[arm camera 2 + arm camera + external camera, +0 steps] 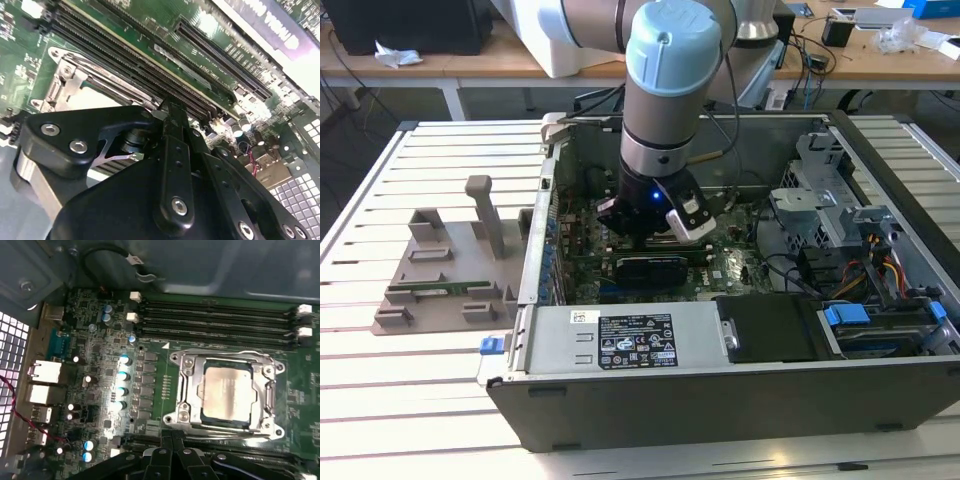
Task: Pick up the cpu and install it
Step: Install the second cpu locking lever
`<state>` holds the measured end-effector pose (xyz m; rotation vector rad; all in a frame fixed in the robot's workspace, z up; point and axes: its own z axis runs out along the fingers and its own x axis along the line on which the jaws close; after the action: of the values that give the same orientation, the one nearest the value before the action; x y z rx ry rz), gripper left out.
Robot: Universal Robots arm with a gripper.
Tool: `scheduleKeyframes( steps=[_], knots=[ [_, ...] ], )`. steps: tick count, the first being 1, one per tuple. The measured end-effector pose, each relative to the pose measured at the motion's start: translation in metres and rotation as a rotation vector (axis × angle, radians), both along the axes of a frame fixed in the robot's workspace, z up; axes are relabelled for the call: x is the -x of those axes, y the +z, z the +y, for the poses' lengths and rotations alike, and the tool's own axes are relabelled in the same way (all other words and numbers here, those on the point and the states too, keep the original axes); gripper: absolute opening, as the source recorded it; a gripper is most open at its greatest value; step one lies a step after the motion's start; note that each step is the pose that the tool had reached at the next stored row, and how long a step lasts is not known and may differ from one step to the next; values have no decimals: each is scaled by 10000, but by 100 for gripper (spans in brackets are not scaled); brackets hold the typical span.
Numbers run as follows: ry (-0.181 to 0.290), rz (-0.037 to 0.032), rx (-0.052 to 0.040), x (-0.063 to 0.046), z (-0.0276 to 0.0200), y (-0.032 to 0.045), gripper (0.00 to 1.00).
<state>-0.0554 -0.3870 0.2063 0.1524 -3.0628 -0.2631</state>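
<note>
White slatted table (380,400) carries a grey fixture (445,270) at the exterior view's left and an open case (720,385) further right; cluttered benches (500,60) stand behind. Reaching straight down into the case, the arm (670,90) holds its gripper (655,215) low over the board (100,365); the fingers are closed. Just beyond the gripper, the silver cpu (227,392) lies flat inside the socket (185,390) in the first wrist view.

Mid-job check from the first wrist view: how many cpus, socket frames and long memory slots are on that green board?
Shiny silver square cpu, lying inside the socket frame: 1
Square metal socket frame: 1
Long black memory slots: 8
Total: 10
</note>
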Motion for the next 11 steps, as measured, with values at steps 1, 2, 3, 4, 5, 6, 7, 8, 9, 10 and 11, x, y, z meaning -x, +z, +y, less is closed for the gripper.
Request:
scheduleKeyframes(
  steps=[1,2,3,4,5,6,7,8,9,10,11],
  knots=[
    [67,1,-29,3,14,-13,11],
    [127,0,-48,3,29,-23,11],
    [193,0,-69,3,54,-38,11],
    [258,-1,-89,3,82,-58,11],
    [317,1,-108,3,107,-73,11],
    [345,0,-122,3,113,-76,11],
    [355,-1,-124,3,113,-76,11],
    [356,-3,-126,3,113,-76,11],
    [356,-15,-128,6,109,-72,11],
    [357,-28,-130,10,103,-52,11],
    [357,-34,-127,10,102,-17,11]
  ],
)
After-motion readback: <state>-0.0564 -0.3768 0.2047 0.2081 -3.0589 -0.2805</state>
